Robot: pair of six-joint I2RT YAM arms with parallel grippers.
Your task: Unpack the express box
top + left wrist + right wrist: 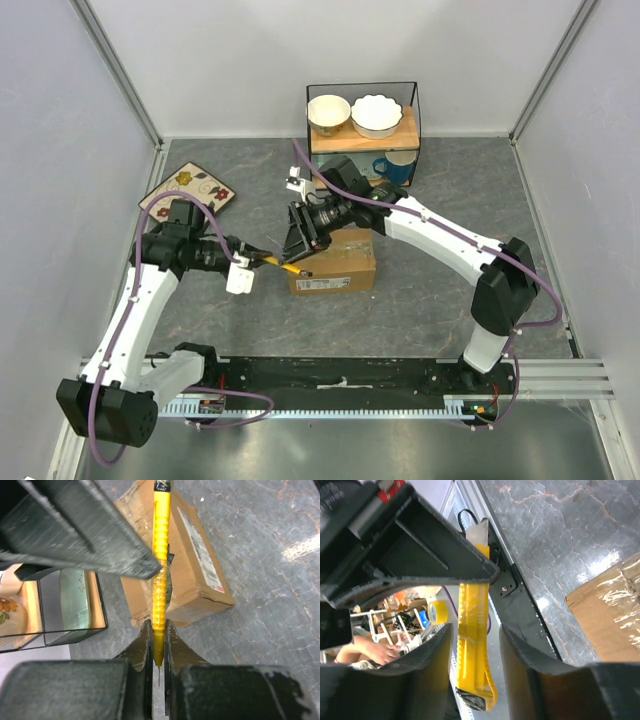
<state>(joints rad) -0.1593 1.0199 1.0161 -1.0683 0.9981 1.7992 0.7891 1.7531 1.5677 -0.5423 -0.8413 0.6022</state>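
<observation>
Box (335, 268) waits; we could drop the knife (159, 555) if left jaws, clamping it, release before open right jaws close.

From overhead, I read open counter (420, 300) across the lower right of the frame and a narrower strip at lower left. Mid-frame is crowded: the left tool (258, 260) and right tool (298, 258) meet at the express box's (340, 268) left end, the yellow knife (280, 264) spanning between them. The wire rack (362, 120) blocks upper centre; the patterned tray (188, 188) occupies upper left.
</observation>
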